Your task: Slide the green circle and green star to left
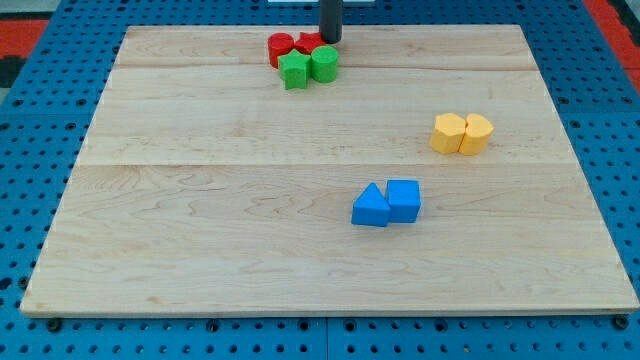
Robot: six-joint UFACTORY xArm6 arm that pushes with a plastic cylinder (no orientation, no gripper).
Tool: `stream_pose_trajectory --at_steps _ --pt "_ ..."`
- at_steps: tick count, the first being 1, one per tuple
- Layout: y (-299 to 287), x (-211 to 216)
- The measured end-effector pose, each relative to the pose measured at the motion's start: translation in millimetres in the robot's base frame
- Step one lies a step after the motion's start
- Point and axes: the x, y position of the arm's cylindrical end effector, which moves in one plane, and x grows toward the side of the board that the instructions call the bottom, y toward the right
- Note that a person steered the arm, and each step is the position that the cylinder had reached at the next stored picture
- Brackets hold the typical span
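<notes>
The green circle [324, 63] and the green star [294, 71] sit side by side near the view's top centre of the wooden board [200, 200], the star on the left. Two red blocks touch them from behind: a red circle [280, 46] and a second red block [308, 42] of unclear shape. My tip [329, 39] is at the view's top, just behind and right of the green circle, next to the second red block.
Two yellow blocks [461, 133] sit together at the view's right. A blue triangle [371, 206] and a blue cube [404, 199] sit together below the centre right. A blue pegboard [40, 150] surrounds the board.
</notes>
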Motion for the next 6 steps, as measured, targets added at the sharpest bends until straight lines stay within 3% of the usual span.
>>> stream_pose_trajectory --at_steps 3,4,5,6 --pt "69.5 -6.2" --pt "72.4 9.4" --pt "55.1 46.7" --pt "19.3 58.3"
